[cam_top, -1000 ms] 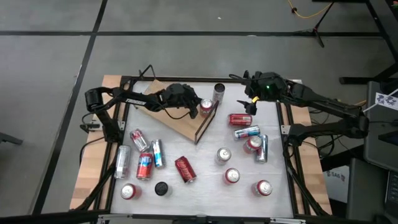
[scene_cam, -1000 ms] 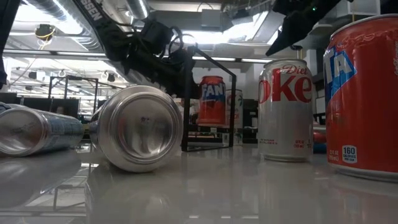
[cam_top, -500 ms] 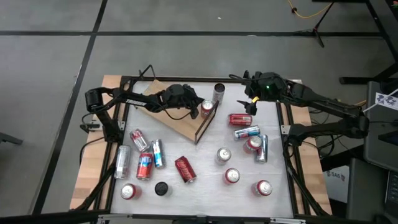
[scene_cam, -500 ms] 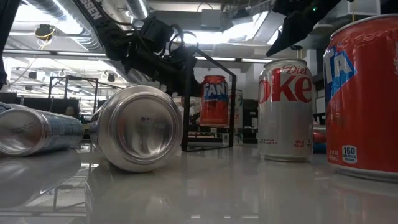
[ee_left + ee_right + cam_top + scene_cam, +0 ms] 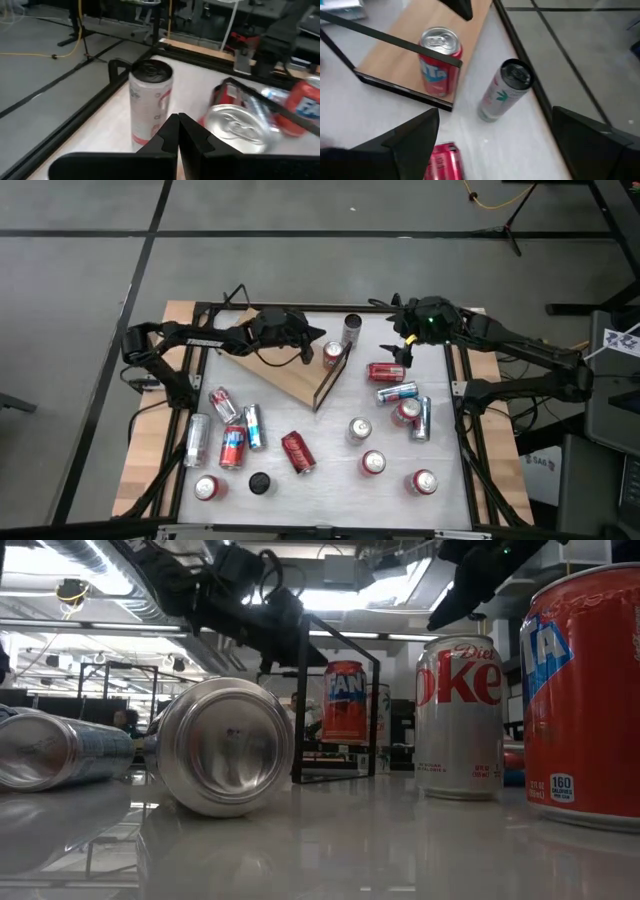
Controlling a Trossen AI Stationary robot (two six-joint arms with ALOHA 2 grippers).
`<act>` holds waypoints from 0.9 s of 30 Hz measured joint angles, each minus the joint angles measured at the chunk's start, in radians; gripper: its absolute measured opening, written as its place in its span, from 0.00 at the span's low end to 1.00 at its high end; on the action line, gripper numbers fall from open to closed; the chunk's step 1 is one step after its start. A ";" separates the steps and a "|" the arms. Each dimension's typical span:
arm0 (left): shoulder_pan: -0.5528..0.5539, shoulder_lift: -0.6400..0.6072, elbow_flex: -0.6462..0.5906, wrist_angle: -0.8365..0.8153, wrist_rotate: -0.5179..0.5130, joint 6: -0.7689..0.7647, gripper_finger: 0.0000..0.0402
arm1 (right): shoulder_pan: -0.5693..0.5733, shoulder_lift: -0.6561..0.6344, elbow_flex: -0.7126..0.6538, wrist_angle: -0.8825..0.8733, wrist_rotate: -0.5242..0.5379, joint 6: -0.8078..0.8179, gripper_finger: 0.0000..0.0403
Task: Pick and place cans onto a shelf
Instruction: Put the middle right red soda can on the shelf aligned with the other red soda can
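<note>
A red can [image 5: 332, 353] stands upright on the light-brown wooden shelf [image 5: 285, 372] by its black frame; it also shows in the low view [image 5: 343, 702] and the right wrist view [image 5: 439, 61]. A slim silver can [image 5: 352, 329] stands on the table beyond the shelf. My left gripper [image 5: 312, 350] is shut and empty, over the shelf just left of the red can [image 5: 234, 125]; its fingers [image 5: 177, 131] are together. My right gripper [image 5: 403, 352] is open and empty, above the table right of the slim can [image 5: 506, 90].
Several cans stand or lie on the white table: a lying red one [image 5: 385, 371], a blue-and-silver one [image 5: 397, 392], upright ones [image 5: 360, 430] and a group at the left [image 5: 232, 442]. A black-topped can stands upright near the front. A black frame [image 5: 462, 380] borders the table.
My left gripper has risen, staying over the shelf near the red can. The red can stays upright on the shelf. My right arm has kept still.
</note>
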 joint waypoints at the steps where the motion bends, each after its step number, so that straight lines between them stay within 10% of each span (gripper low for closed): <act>1: 0.000 -0.021 0.000 -0.031 0.013 0.000 0.00 | 0.000 0.000 0.000 -0.003 -0.015 0.007 0.93; 14: -0.170 -0.334 -0.010 -0.446 0.059 0.062 0.00 | 0.000 0.000 0.000 -0.136 -0.155 0.087 0.93; 27: -0.429 -0.423 -0.286 -0.117 -0.198 -0.007 0.00 | 0.133 0.000 0.000 -0.141 -0.155 0.163 0.93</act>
